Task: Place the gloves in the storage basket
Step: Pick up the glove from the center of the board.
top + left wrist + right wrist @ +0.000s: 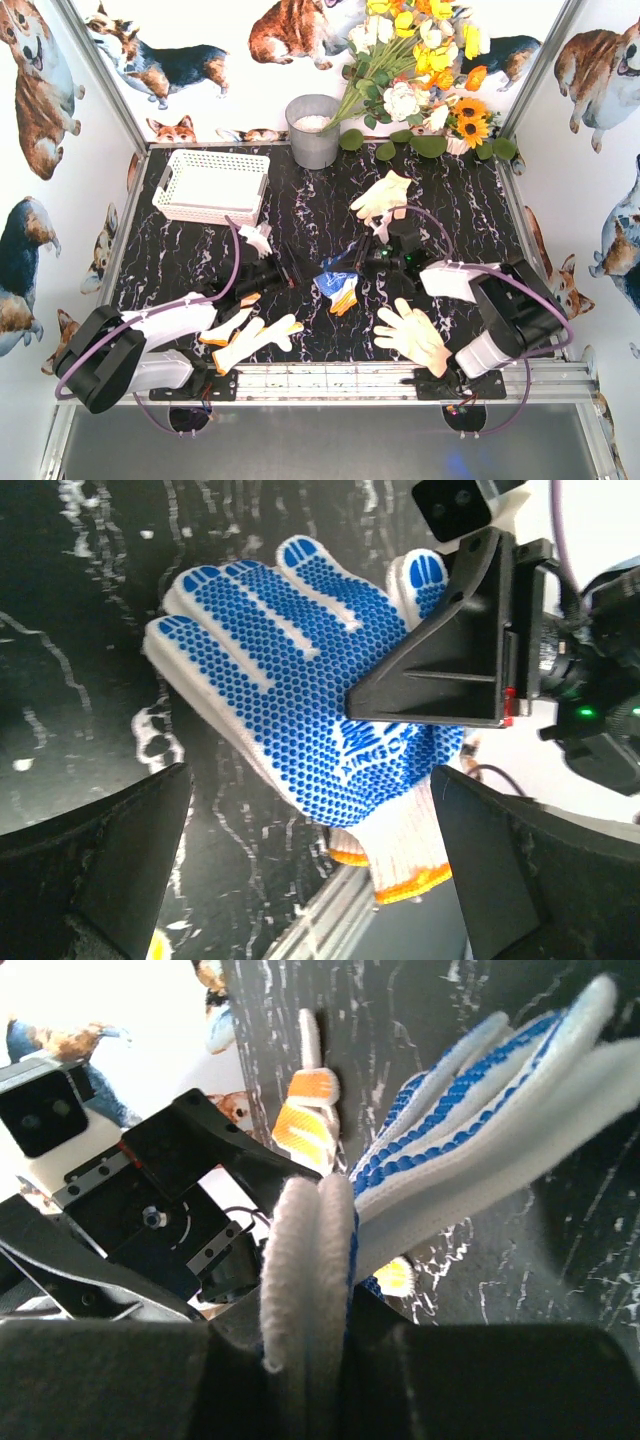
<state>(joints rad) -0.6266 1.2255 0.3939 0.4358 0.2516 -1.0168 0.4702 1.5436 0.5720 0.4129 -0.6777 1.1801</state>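
A blue-dotted white glove (338,285) with an orange-edged cuff hangs between my two arms over the middle of the table. My right gripper (358,268) is shut on it; the right wrist view shows two white fabric edges of the glove (480,1110) pinched between the jaws of that gripper (312,1325). My left gripper (310,780) stands wide open right at the glove (300,680), one finger on each side of the cuff, not touching it. The white lattice storage basket (212,185) sits at the back left and looks empty.
Other gloves lie about: a cream one (383,195) at the back, a pale yellow one (412,335) by the right base, a white and orange one (255,340) by the left arm, a small white one (257,238). A grey bucket (313,130) and flowers (420,70) stand at the back.
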